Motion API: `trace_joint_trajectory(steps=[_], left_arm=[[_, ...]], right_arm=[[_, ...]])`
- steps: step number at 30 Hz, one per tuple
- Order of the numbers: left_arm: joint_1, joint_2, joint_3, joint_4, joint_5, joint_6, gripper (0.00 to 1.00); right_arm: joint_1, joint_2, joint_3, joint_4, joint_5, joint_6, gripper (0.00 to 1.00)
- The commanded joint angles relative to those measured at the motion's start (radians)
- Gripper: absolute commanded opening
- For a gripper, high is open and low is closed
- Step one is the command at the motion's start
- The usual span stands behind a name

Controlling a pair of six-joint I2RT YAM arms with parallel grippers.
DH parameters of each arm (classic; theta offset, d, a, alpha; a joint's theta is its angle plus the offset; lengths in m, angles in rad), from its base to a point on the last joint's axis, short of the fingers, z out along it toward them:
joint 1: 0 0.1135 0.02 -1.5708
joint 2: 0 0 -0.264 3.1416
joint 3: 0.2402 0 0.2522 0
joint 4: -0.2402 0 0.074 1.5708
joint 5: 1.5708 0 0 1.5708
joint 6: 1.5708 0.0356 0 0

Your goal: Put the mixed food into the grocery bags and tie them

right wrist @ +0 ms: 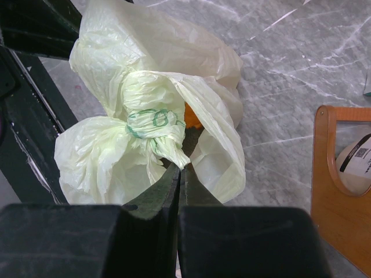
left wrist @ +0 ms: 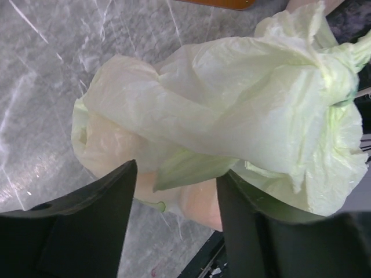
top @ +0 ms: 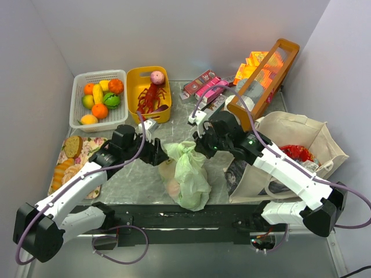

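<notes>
The pale green plastic bag (top: 188, 176) lies at the table's front centre, knotted at its top (right wrist: 152, 124), with peach-coloured food showing through its skin (left wrist: 200, 200). My right gripper (right wrist: 184, 165) is shut on the twisted end of the bag's handle just below the knot; in the top view it sits at the bag's right (top: 202, 145). My left gripper (left wrist: 174, 191) is open at the bag's left side, its jaws apart around a loose flap of the bag; in the top view it is at the bag's left (top: 161, 155). The beige canvas tote (top: 290, 150) lies at the right with a red packet (top: 297, 152) inside.
A white basket of toy fruit (top: 98, 98) and a yellow basket with a red lobster (top: 151, 95) stand at the back left. Pink and maroon boxes (top: 206, 87) and a wooden crate (top: 264, 75) are at the back right. A tray of bread (top: 72, 159) sits at the left.
</notes>
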Motion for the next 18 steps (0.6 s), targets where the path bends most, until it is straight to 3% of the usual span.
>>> trace_joint_trajectory(steps=[1, 4, 7, 8, 9, 18], left_arm=[[0.003, 0.001, 0.055, 0.071, 0.053, 0.028, 0.58], [0.002, 0.007, 0.051, 0.080, 0.075, 0.023, 0.45], [0.003, 0.005, 0.043, 0.080, 0.083, 0.020, 0.22], [0.002, 0.002, 0.042, 0.079, 0.080, 0.017, 0.07], [0.002, -0.002, 0.040, 0.077, 0.069, 0.008, 0.01], [0.019, -0.093, -0.012, 0.042, -0.202, -0.101, 0.01]], right_arm=[[-0.006, -0.037, -0.009, 0.039, -0.006, 0.006, 0.00], [-0.008, -0.042, -0.010, 0.039, -0.001, 0.006, 0.00], [-0.006, -0.046, -0.012, 0.040, 0.004, 0.008, 0.00], [-0.006, -0.048, -0.013, 0.042, 0.010, 0.011, 0.00], [-0.006, -0.049, -0.013, 0.040, 0.017, 0.015, 0.00], [-0.032, -0.105, 0.000, 0.025, 0.209, 0.074, 0.00]])
